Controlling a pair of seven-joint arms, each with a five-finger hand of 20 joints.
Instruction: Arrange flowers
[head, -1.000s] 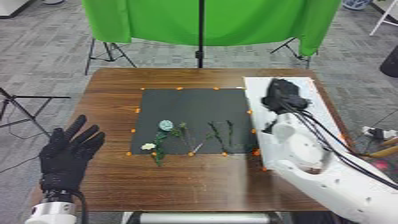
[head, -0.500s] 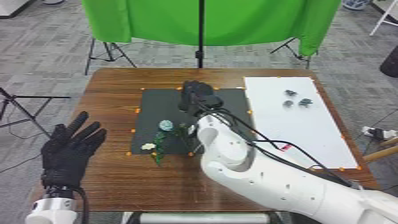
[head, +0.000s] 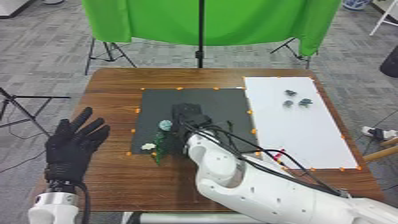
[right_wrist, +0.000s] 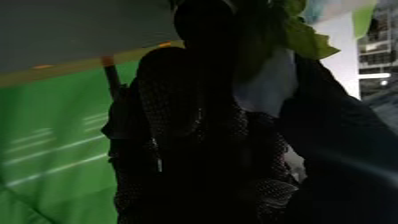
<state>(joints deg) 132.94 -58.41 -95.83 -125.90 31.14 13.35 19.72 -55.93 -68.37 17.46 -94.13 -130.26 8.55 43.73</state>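
Much room separates right hand (head: 188, 115), within black mat's (head: 226, 102) edges, from left hand (head: 69, 151).

Brown wooden table (head: 133, 187) showing smooth, faintly glossy grain; black sheet (head: 158, 102) looking matt, white sheet (head: 302, 137) at right smooth. Green cloth (head: 147, 22) hanging far side. Left hand (head: 69, 152) wearing matt black fabric; right arm (head: 233, 181) gleaming, smooth.

Pale-blue flower (head: 165, 125), white flower (head: 147, 146) on dark mat (head: 156, 103); three grey-blue blooms (head: 305, 102) on white sheet (head: 306, 135).

Robotics lab, green backdrop (head: 151, 22), black stand (head: 201, 30)
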